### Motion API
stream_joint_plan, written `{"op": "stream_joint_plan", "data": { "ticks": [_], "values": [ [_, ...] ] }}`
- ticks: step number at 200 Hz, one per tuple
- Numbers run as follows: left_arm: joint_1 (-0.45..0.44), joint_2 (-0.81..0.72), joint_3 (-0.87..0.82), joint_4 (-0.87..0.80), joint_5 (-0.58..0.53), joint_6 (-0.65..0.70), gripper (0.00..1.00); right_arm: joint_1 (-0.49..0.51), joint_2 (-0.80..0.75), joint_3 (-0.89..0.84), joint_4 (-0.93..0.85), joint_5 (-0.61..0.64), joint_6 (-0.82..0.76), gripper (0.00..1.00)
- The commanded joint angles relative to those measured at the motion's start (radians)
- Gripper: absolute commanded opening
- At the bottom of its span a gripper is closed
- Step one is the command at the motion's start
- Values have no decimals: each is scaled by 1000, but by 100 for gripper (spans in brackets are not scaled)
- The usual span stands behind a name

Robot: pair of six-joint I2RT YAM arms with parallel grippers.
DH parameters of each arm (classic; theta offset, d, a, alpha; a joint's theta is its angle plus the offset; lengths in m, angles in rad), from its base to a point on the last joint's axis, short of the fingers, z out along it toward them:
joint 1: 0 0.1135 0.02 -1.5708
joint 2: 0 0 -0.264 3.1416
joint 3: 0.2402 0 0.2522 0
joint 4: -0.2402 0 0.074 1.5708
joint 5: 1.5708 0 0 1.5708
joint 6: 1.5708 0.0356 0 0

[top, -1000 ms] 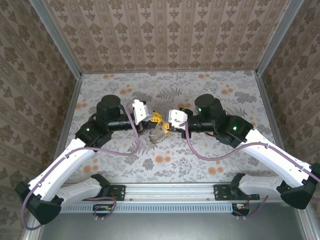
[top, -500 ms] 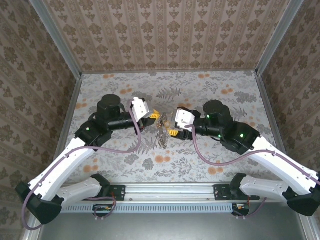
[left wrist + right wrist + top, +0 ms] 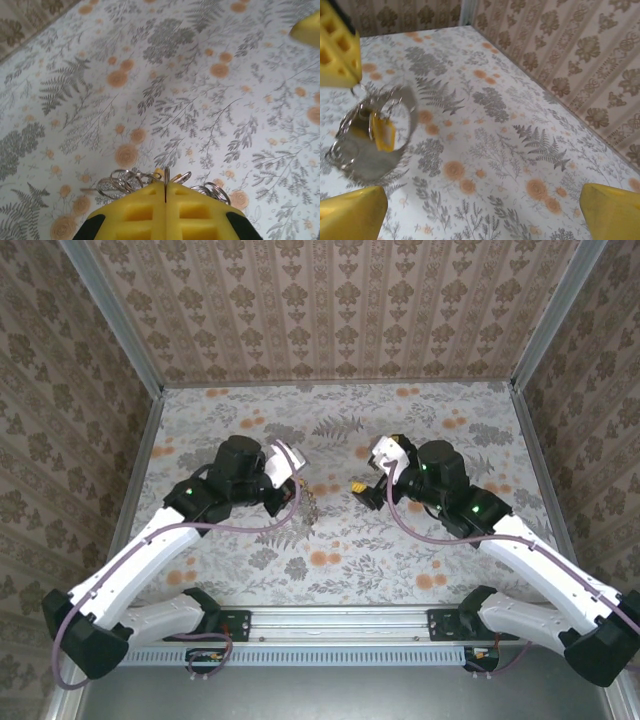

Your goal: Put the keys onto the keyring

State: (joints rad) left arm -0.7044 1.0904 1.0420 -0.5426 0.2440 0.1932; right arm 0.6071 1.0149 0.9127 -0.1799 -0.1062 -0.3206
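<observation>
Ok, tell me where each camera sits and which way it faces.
Top external: above and behind the robot, looking down on the floral table; shows left arm, right arm, left pincer, right pincer.
Left wrist: on the left arm, looking down past its shut yellow fingers, which clamp the keyring.
Right wrist: on the right arm, looking across the table to the wall; its open fingers at the bottom corners.
Shared: top and right wrist both show the keyring hanging from the left pincer.
</observation>
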Motion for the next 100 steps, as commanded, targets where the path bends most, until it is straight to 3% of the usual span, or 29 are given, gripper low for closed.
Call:
{"op": "stream_joint_plan", "data": {
  "ticks": [1, 38, 100],
  "values": [
    [4, 90, -17, 43, -38, -43, 0, -21, -22, -47, 101, 20, 82, 100],
    [-10, 289, 52, 131, 19, -59, 0, -30, -124, -169, 207, 36, 125, 100],
    [-8, 637, 185, 296, 90, -136, 0, -100, -132, -227, 247, 171, 198, 100]
  ]
}}
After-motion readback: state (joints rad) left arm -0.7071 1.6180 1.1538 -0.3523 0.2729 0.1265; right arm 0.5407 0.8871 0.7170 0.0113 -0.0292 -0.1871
